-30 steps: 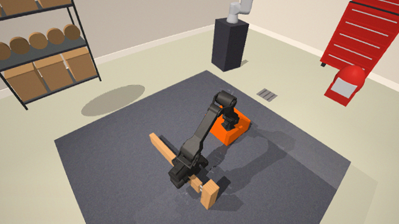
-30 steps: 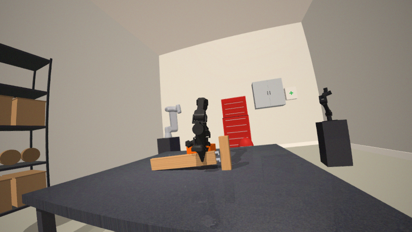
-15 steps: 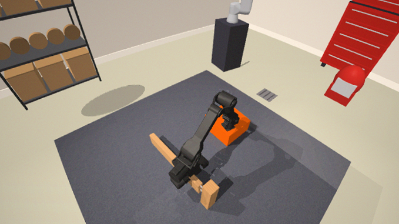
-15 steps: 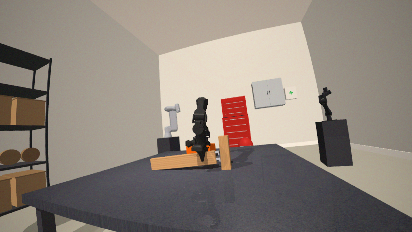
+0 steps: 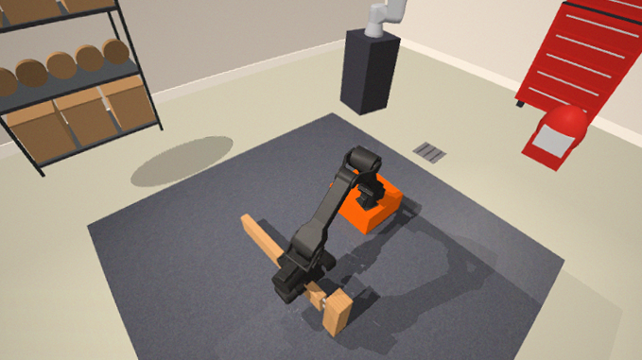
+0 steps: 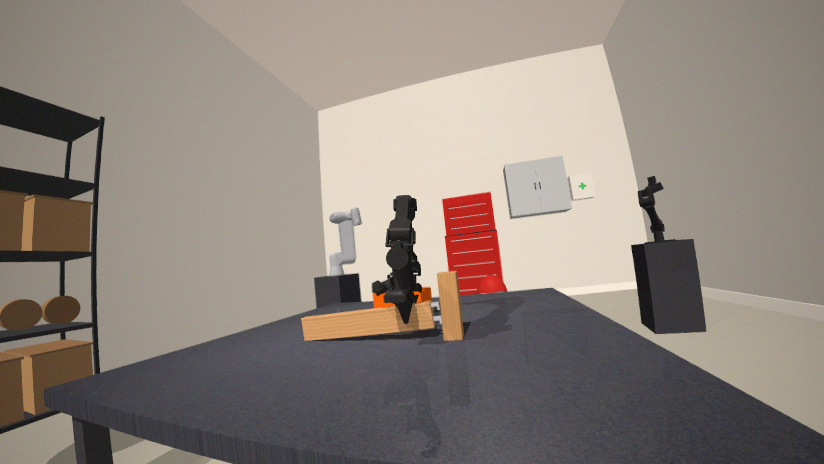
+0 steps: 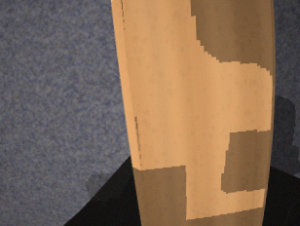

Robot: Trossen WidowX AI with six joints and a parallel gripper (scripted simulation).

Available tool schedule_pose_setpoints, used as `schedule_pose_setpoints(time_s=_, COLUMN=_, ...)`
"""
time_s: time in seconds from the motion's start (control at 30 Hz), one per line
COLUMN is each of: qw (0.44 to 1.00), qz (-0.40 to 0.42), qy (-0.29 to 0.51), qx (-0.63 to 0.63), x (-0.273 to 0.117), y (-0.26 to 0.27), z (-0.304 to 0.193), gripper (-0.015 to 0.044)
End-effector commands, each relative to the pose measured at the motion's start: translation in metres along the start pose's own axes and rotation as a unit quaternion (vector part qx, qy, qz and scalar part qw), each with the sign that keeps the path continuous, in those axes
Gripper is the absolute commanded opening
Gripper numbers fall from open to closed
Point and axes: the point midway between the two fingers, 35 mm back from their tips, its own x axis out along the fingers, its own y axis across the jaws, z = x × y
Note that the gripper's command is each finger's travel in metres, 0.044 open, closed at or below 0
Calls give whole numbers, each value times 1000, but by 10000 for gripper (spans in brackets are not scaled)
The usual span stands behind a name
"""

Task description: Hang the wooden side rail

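Note:
The wooden side rail (image 5: 261,238) (image 6: 351,325) (image 7: 161,97) is tilted: its far end rests on the table (image 5: 190,304) (image 6: 259,391) and its hook end is raised. My gripper (image 6: 406,317) is shut on the rail near its hook end, one finger showing on the near face. The grey steel hooks (image 6: 436,314) reach from the rail's end to the side of the upright headboard post (image 5: 336,316) (image 6: 450,305). The slot and pins are hidden, so I cannot tell whether the hooks sit on the pins.
The arm's orange base (image 5: 366,213) (image 6: 378,298) stands on the table behind the rail. Shelves, a red cabinet (image 5: 570,44) (image 6: 471,242) and other robots on pedestals stand away from the table.

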Motion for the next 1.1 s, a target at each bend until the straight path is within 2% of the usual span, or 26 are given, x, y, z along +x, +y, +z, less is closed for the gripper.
schedule_pose_setpoints(time_s=0.0, qw=1000, qz=6, qy=0, qx=0, x=-3, y=4, z=-2, gripper=0)
schedule_pose_setpoints(time_s=1.07, qw=1000, qz=6, qy=1, qx=0, x=-2, y=2, z=-5, gripper=0)
